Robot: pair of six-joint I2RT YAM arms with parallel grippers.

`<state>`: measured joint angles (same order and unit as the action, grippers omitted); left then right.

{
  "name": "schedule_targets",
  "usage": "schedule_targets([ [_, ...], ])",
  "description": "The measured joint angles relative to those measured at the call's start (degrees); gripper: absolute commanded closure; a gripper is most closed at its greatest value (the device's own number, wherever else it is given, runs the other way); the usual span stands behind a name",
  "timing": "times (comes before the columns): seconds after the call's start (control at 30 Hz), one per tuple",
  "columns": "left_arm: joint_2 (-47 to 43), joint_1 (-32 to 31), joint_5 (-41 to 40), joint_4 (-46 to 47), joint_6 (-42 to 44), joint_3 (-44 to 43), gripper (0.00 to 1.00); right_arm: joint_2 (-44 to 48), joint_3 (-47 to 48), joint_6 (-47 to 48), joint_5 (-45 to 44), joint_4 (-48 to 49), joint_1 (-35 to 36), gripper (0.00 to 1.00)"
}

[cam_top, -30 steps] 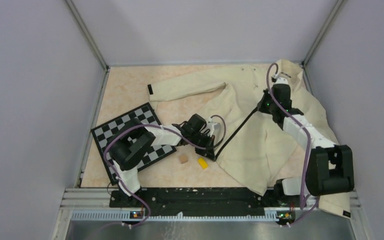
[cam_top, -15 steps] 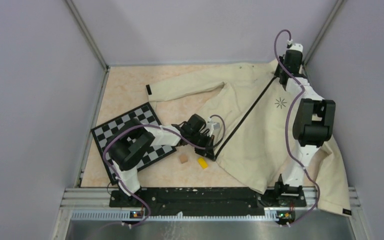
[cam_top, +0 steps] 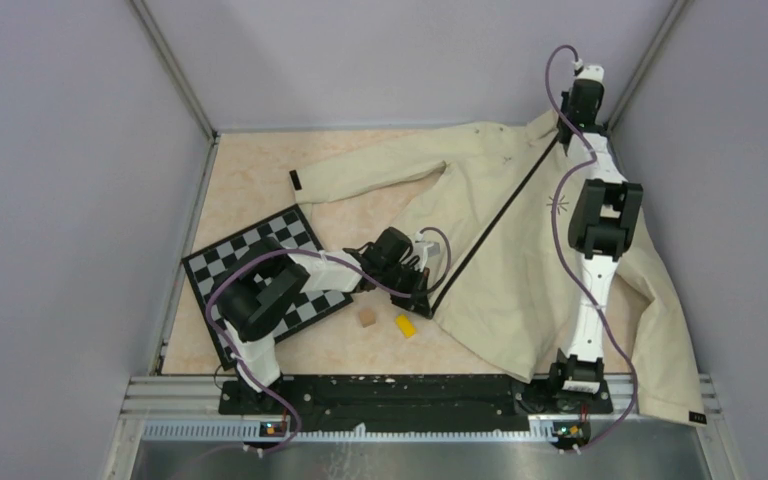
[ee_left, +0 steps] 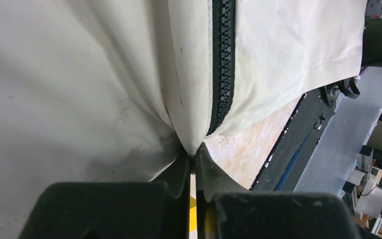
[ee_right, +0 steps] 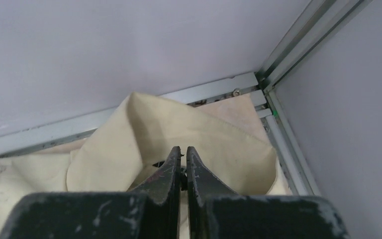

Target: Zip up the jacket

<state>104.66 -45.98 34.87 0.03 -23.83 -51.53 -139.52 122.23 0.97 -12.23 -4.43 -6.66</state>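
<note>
The cream jacket (cam_top: 520, 270) lies spread over the right half of the table, its dark zipper (cam_top: 490, 222) running as a straight taut line from the bottom hem to the collar. My left gripper (cam_top: 423, 303) is shut on the jacket's bottom hem beside the zipper's lower end; the left wrist view shows the fabric (ee_left: 129, 74) pinched at the fingertips (ee_left: 194, 158) and the closed zipper teeth (ee_left: 222, 64). My right gripper (cam_top: 567, 125) is at the collar in the far right corner, shut on the small dark zipper pull, with the collar (ee_right: 144, 134) folded around it (ee_right: 180, 160).
A black-and-white checkerboard (cam_top: 260, 275) lies at the left under my left arm. A small tan block (cam_top: 367, 317) and a yellow block (cam_top: 405, 325) sit near the left gripper. The enclosure walls and corner post (ee_right: 278, 59) stand close behind the right gripper.
My right gripper has run from mid-chest up along the zipper to the collar in the far corner, and the zipper line has closed and pulled straight. The left gripper has stayed put on the hem.
</note>
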Motion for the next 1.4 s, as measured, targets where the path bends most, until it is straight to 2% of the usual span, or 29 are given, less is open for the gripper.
schedule_targets([
  [0.13,0.0,0.0,-0.3,0.3,0.0,0.0,1.0,-4.0,6.7,0.5,0.0,-0.7,-1.0,1.0],
  [0.27,0.0,0.0,-1.0,-0.3,0.0,-0.6,1.0,-4.6,7.6,0.5,1.3,-1.6,-1.0,1.0],
  [0.3,0.1,0.0,-1.1,-0.9,0.0,-1.0,0.87,-4.6,7.6,0.5,2.5,-1.6,-1.1,0.9],
  [0.33,0.3,-0.1,-1.3,-2.0,0.2,-1.7,0.73,-4.6,7.6,0.4,4.0,-1.6,-1.2,0.68],
  [0.37,0.5,-0.2,-1.4,-3.2,0.5,-2.4,0.62,-4.5,7.6,-0.2,5.5,-1.6,-1.2,0.52],
  [0.43,0.5,-0.2,-0.4,-5.3,0.4,-3.5,0.45,-4.0,6.3,-2.5,7.4,-1.1,-1.4,0.31],
  [0.5,-0.4,-0.3,-0.2,-7.2,0.6,-4.3,0.35,-0.8,1.5,-4.6,8.8,-2.0,-1.1,0.25],
  [0.57,-1.8,-0.8,-1.5,-9.4,1.2,-4.7,0.3,4.1,-4.7,-6.8,8.9,-4.4,-0.6,0.19],
  [0.7,-4.1,-0.8,-5.0,-15.0,2.6,-6.1,0.24,18.4,-18.1,-12.5,7.5,-10.5,2.6,0.15],
  [0.9,-11.6,-0.6,-7.7,-19.5,4.0,-8.8,0.18,42.9,-31.6,-18.4,8.0,-18.5,13.3,0.15],
  [1.0,-17.7,-0.6,-8.5,-20.6,4.8,-10.3,0.14,56.4,-40.0,-19.1,12.5,-21.1,16.6,0.15],
  [1.03,-19.8,-0.6,-8.8,-20.8,5.2,-10.9,0.09,59.6,-41.9,-19.2,14.1,-21.9,16.7,0.15],
  [1.13,-25.3,-0.6,-9.6,-21.2,6.1,-12.4,0.06,70.2,-48.1,-19.3,20.4,-23.8,16.5,0.12],
  [1.27,-33.2,-0.6,-11.8,-21.0,7.0,-13.8,0.03,82.5,-52.0,-19.8,27.2,-26.4,16.6,0.09],
  [1.4,-42.3,-0.6,-15.7,-19.3,7.8,-14.0,0.01,91.6,-51.2,-20.2,29.5,-27.0,16.6,0.08],
])
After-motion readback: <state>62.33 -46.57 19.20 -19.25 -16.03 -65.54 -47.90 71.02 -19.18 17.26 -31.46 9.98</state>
